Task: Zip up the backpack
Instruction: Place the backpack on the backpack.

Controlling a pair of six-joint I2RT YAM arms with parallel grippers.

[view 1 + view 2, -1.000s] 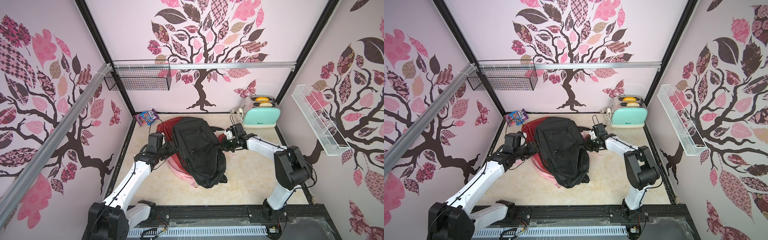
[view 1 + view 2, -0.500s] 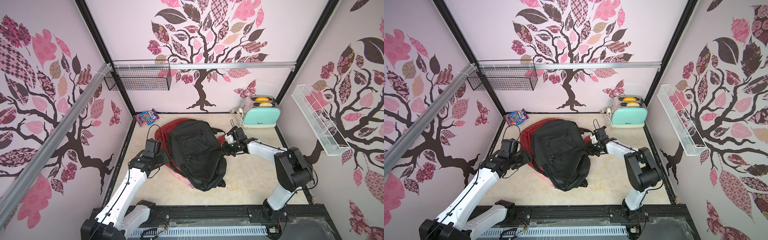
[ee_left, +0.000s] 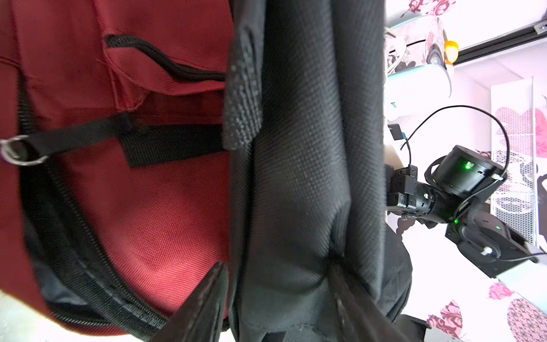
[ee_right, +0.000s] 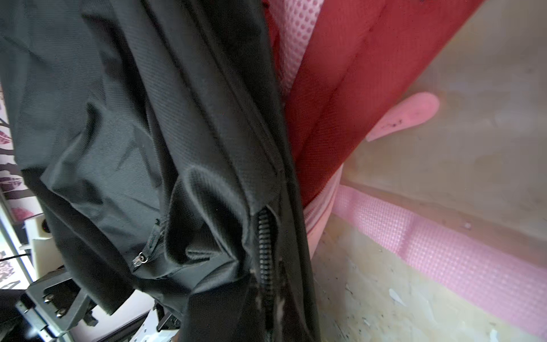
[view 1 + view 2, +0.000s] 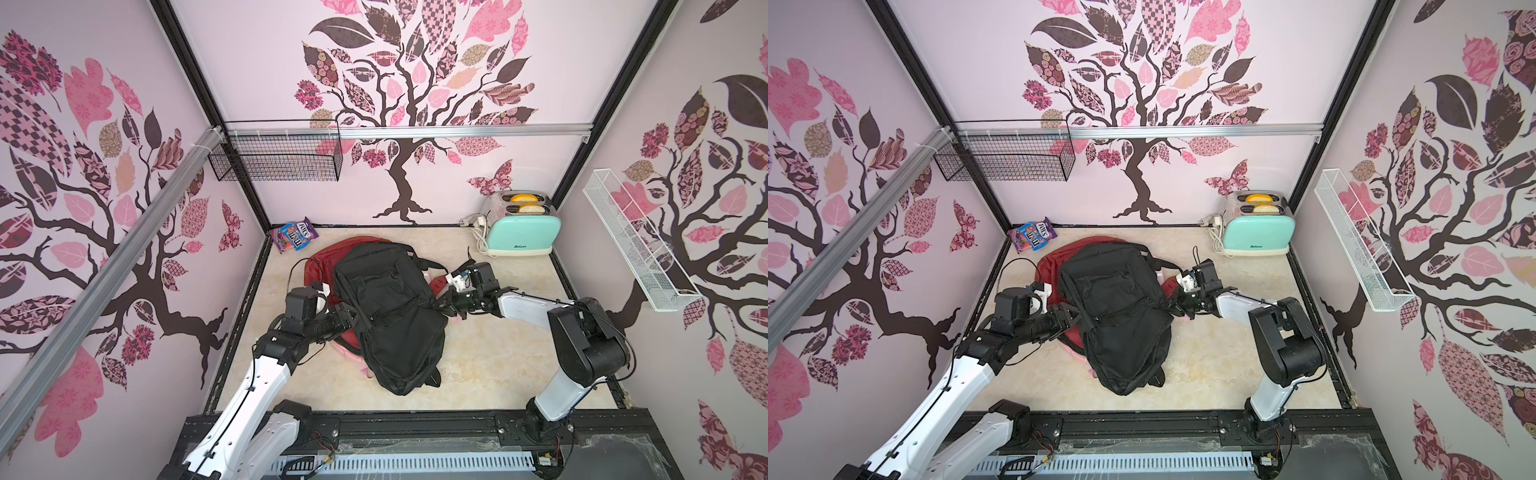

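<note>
The black backpack [image 5: 390,316] was laid slantwise across the middle of the counter [image 5: 498,353], piled on a red backpack [image 5: 328,266] with a pink strap [image 4: 444,245] trailing out beneath. In the right wrist view a stretch of its zipper [image 4: 265,251] was seen with the teeth bared beside a gaping fold of cloth, and a small metal pull [image 4: 142,260] was hung a little apart from it. The closure was therefore judged not yet done, and little or none of the zipping proper could be counted as finished.

The right fingers [image 5: 449,300] were pressed together at the bag's right edge, apparently pinched on the cloth close to the zipper, though the tips themselves were hidden by fabric. The left fingers [image 3: 204,305] were held apart at the opposite edge, with a thick fold of black cloth between them; whether it was squeezed could not be told.

What was left, by this reading, was for the pull to be found, gripped and drawn along the track while the bag was braced. A mint toaster [image 5: 521,232] and a candy bag [image 5: 294,235] were set well apart by the back wall.
</note>
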